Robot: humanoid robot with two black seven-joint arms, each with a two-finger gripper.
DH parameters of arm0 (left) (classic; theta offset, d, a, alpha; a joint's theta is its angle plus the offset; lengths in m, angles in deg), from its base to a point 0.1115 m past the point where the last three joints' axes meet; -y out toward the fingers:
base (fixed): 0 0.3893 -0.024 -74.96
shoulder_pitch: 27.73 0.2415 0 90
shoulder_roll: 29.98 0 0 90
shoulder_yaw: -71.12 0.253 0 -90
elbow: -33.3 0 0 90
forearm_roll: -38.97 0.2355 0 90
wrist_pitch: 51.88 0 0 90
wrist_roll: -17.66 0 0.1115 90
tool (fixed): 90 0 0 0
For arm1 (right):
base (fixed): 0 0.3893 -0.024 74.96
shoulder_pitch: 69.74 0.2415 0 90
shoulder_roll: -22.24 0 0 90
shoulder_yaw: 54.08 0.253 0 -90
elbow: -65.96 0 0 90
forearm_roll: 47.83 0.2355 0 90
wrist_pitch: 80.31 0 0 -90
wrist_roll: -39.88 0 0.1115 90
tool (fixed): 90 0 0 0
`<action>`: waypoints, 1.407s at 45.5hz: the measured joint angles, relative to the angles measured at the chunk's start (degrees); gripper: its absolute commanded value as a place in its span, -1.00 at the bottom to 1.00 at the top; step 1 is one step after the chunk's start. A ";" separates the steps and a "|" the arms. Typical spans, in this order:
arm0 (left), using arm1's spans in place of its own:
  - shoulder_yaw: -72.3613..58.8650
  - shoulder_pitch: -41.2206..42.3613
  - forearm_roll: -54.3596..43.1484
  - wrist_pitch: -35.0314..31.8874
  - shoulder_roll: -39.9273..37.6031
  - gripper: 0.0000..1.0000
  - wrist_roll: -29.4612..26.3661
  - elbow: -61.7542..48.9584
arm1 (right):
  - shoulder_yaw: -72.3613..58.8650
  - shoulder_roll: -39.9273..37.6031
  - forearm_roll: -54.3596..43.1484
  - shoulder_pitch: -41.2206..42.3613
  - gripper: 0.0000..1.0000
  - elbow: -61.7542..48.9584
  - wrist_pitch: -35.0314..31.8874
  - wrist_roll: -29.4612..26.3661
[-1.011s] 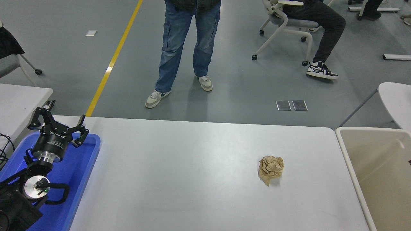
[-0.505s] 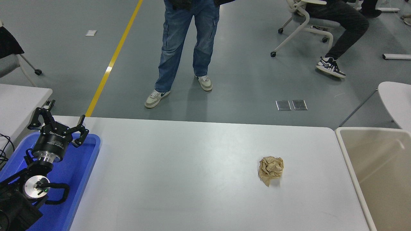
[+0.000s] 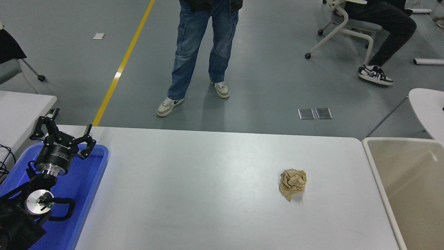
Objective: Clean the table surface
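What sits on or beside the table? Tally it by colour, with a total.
Brown: 1, the crumpled paper ball on the table surface
Blue: 1, the tray under the left gripper
Beige: 1, the bin at the right
Total: 3

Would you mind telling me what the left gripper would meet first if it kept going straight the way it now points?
Probably nothing. The open left gripper points up-picture over the blue tray's far rim and the table surface's far left corner; beyond is bare floor, though depth is unclear.
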 measured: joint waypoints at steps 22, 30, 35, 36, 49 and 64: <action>0.00 0.00 0.00 0.00 0.00 1.00 0.00 0.00 | 18.19 0.85 0.01 -6.05 0.98 13.94 0.05 1.18; 0.00 0.00 0.00 0.00 0.00 1.00 0.00 0.00 | 21.33 3.24 -0.06 -10.51 0.98 16.34 -0.16 2.74; 0.00 0.00 0.00 0.00 0.00 1.00 0.00 0.00 | 22.19 4.60 -0.06 -13.08 0.98 17.09 -0.26 3.94; 0.00 0.00 0.00 0.00 0.00 1.00 0.00 0.00 | 22.39 4.93 -0.07 -13.80 0.98 17.32 -0.30 4.27; 0.00 0.00 0.00 0.00 0.00 1.00 0.00 0.00 | 22.97 8.30 -0.08 -20.34 0.98 18.51 -0.43 6.04; 0.00 0.00 0.00 0.00 0.00 1.00 0.00 0.00 | 22.70 11.05 -0.08 -25.42 0.98 18.82 -0.48 7.38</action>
